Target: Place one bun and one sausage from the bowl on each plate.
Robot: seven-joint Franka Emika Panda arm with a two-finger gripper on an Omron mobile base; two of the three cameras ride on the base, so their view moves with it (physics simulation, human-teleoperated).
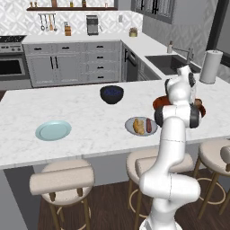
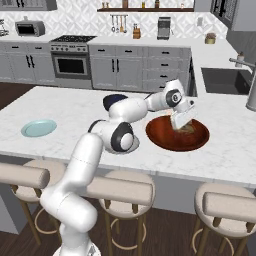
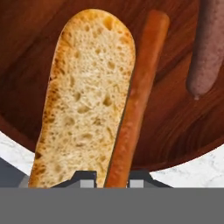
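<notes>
Hand view: fingers (image 3: pixel 112 178) clamped on orange sausage's (image 3: pixel 138 96) near end, inside reddish-brown bowl (image 3: pixel 26 52); bun (image 3: pixel 85 100) lies just left, darker sausage (image 3: pixel 209 48) far right. Bowl on tabletop (image 2: pixel 70 112).

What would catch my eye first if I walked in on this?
The white arm bends over the island counter, its tool down in the wide reddish-brown bowl. Close up, the tool is shut on a thin orange-brown sausage beside a bun. Left of the bowl, a grey plate already holds food; the teal plate is bare.
</notes>
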